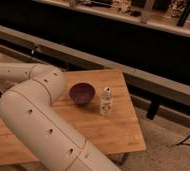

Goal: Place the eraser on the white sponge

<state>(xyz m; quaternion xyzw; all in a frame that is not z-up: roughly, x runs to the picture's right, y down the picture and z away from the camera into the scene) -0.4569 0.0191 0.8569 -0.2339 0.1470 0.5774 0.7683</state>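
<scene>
Wooden surface (113, 132): carries purple bowl (82, 93) and white patterned bottle (106, 101), just beside each other; claw out of view.
</scene>
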